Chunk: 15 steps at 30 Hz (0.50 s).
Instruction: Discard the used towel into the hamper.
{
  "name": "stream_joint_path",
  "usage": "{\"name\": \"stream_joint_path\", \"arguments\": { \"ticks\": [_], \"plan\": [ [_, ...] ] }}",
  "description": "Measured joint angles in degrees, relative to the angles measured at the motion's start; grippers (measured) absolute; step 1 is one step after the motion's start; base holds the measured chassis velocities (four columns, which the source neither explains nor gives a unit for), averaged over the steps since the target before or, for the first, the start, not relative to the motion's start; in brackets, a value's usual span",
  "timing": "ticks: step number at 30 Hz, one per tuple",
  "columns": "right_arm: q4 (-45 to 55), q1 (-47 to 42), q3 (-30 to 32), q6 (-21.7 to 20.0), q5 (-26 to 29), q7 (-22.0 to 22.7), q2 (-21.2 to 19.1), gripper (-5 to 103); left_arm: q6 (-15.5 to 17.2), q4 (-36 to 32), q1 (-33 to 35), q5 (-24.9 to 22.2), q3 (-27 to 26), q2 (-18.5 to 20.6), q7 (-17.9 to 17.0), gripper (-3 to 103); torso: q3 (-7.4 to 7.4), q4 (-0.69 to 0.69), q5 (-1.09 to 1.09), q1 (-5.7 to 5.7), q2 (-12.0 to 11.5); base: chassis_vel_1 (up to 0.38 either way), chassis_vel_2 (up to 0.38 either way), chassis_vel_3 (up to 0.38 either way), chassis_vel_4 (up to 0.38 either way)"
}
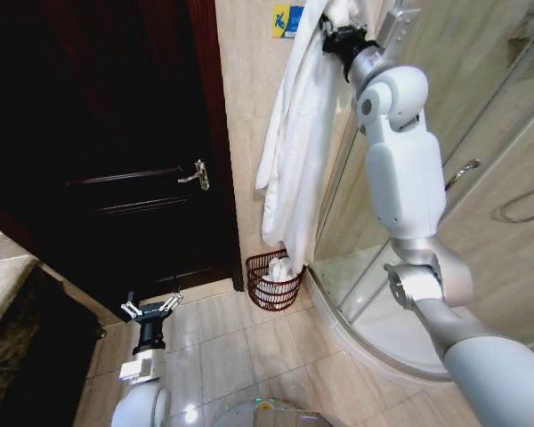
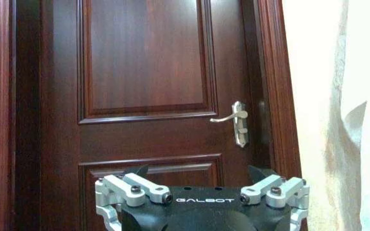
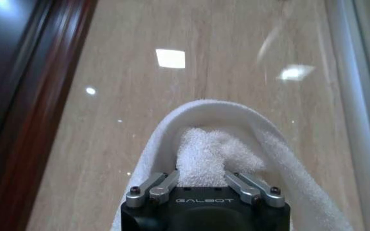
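The used towel (image 1: 294,142) is white and hangs long down the tiled wall beside the shower. My right arm reaches up high, and my right gripper (image 1: 340,37) is shut on the towel's top. In the right wrist view the towel (image 3: 201,154) bulges between the fingers of my right gripper (image 3: 201,176). The hamper (image 1: 273,281), a small reddish-brown openwork basket, stands on the floor right under the towel's lower end and has something white inside. My left gripper (image 1: 149,308) is parked low at the left, open and holding nothing; in its own view my left gripper (image 2: 198,174) faces the door.
A dark wooden door (image 1: 116,151) with a metal handle (image 1: 196,175) is left of the towel. The curved glass shower enclosure (image 1: 481,178) with its raised base is on the right. Glossy beige floor tiles (image 1: 222,347) lie between me and the hamper.
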Motion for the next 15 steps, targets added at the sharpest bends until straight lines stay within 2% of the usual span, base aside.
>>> {"name": "stream_joint_path", "arguments": {
  "ticks": [9,15],
  "plan": [
    [-6.20,2.85,-0.63,1.59,-0.31,-0.01,2.89,14,-0.86,-0.20,0.49,-0.05,-0.02,0.00,0.00,100,0.03,0.00,0.00,0.06,-0.01,0.000,0.000,0.000,0.000],
    [-4.66,-1.52,-0.61,2.23,-0.99,0.27,1.35,14,-1.09,-0.35,0.60,-0.05,0.04,0.00,0.00,100,0.02,-0.01,0.00,0.03,-0.01,0.000,0.000,0.000,0.000]
  ]
}}
